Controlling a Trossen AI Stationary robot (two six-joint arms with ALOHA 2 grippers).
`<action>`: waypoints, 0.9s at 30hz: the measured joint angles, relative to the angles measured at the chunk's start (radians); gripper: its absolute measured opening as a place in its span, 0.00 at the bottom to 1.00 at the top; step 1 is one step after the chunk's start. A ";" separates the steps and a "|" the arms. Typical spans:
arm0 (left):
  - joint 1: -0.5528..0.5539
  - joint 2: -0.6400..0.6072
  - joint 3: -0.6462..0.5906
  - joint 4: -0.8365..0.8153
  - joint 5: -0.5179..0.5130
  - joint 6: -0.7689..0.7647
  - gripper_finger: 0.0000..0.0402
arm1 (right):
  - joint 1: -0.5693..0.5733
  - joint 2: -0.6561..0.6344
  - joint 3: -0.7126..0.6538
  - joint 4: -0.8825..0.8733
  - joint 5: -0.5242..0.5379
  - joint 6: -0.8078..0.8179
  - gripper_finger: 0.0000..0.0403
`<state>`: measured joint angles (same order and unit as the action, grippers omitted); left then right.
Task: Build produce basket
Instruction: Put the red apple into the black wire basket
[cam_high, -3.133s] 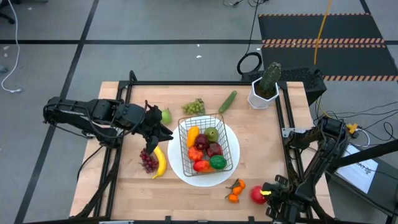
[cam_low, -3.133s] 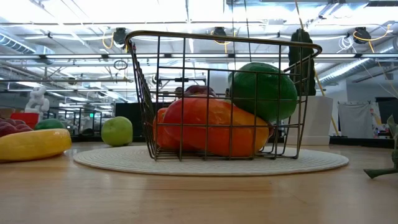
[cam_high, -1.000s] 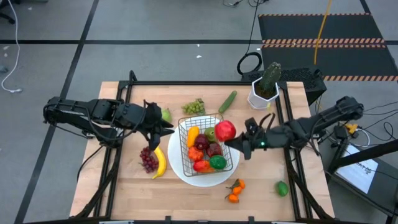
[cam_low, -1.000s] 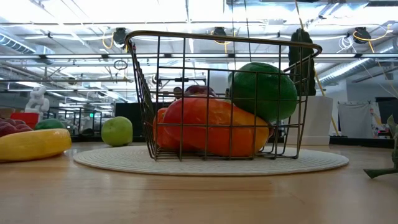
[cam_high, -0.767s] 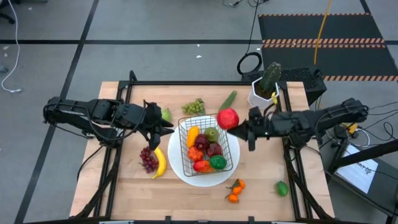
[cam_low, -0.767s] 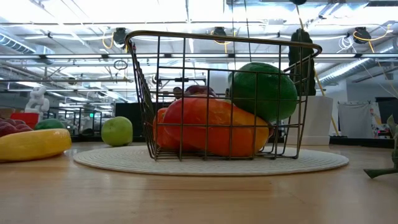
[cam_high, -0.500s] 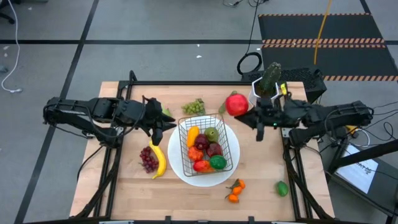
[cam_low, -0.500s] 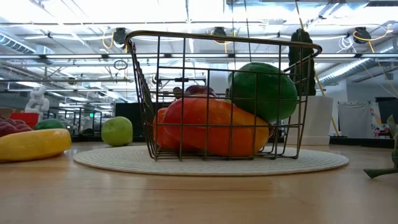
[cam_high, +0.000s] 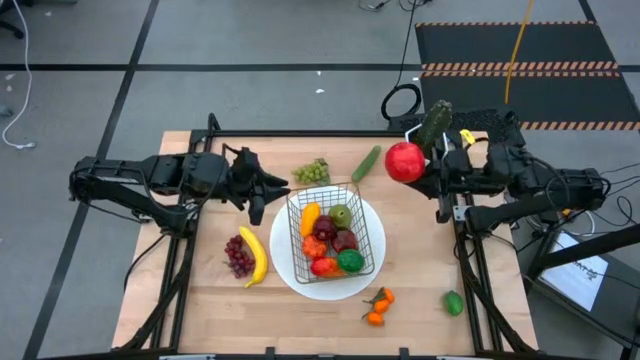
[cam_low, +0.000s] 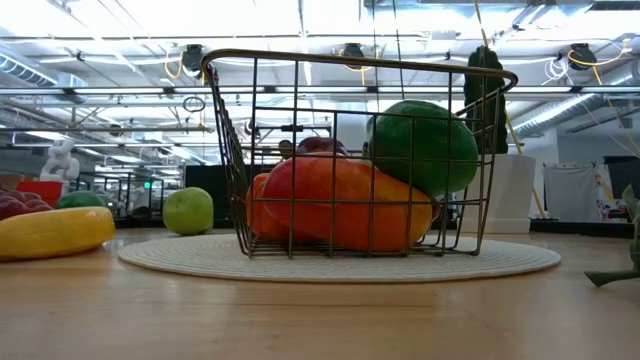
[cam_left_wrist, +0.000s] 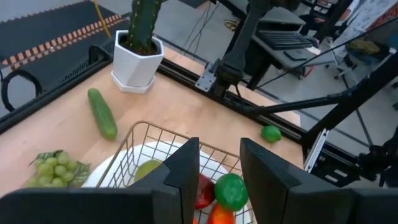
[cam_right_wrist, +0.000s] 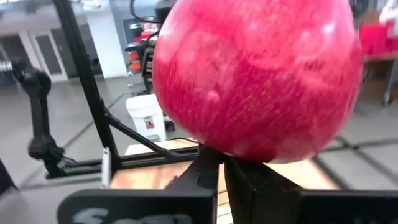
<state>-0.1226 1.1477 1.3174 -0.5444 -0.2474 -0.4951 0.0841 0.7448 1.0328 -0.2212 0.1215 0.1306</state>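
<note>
Your right end effector (cam_high: 420, 172) is clamped on a red apple (cam_high: 404, 161), up beside the cactus pot (cam_high: 425, 152) — well clear of the basket (cam_high: 335, 231) on its plate (cam_high: 372, 262). Your left end effector (cam_high: 268, 183) hovers beside the basket, fingers slightly apart, apparently empty.

Left tool (cam_high: 262, 196) jaws slightly parted, empty; right tool (cam_high: 420, 175) raised, pinched closed.

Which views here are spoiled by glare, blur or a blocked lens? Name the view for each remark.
Low view: bright ceiling lights wash out the top, so the basket shows against glare. Right wrist view: the red apple sits so close that it is soft and fills most of the picture. Left wrist view: the fingers and the cucumber are sharp. High view: even light.
</note>
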 joint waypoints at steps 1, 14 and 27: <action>0.000 0.000 0.000 -0.002 0.000 -0.008 0.29 | 0.000 -0.006 0.000 0.001 0.001 -0.030 0.01; 0.003 0.025 0.001 -0.001 -0.061 -0.038 0.29 | 0.000 -0.035 0.000 0.020 0.005 -0.169 0.01; 0.003 0.027 0.001 0.000 -0.067 -0.034 0.29 | 0.000 -0.033 0.000 0.059 0.006 0.077 0.01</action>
<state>-0.1192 1.1747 1.3182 -0.5442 -0.3141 -0.5289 0.0845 0.7119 1.0328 -0.1617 0.1272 0.2078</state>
